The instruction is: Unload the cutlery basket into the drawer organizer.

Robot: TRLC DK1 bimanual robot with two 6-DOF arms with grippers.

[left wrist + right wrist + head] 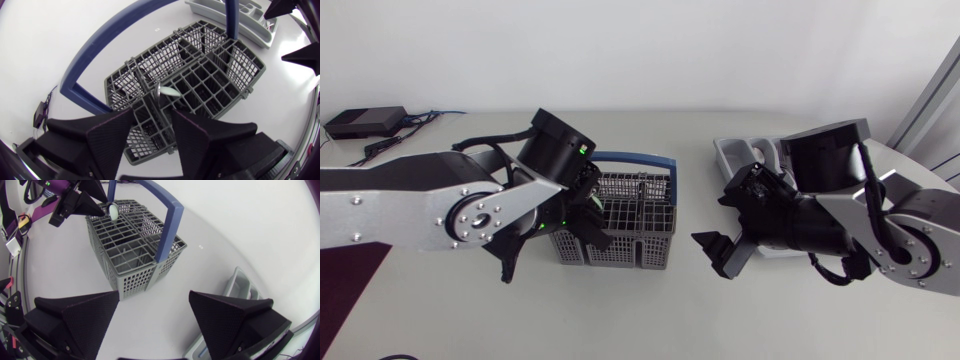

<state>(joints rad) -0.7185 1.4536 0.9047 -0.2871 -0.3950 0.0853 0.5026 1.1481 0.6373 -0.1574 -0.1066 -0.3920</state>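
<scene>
- Left hand [154, 119] hangs over the basket [620, 245], its fingers narrowly parted.
- A spoon [167, 92] stands in the basket, just ahead of the left hand's fingertips.
- Right hand [154, 294] is spread wide beside the basket, near the organizer [740, 152].
- Basket and organizer stand apart on the bench [640, 310].

No text, label or number is legible — not on the cutlery basket [640, 215] or drawer organizer [735, 152].

From the left edge the left arm [410, 195] angles in, left gripper [555, 248] pointing down near centre, fingers apart. Over on the right, the right arm [910, 225] leans inward, right gripper [725, 222] gaping wide.
</scene>
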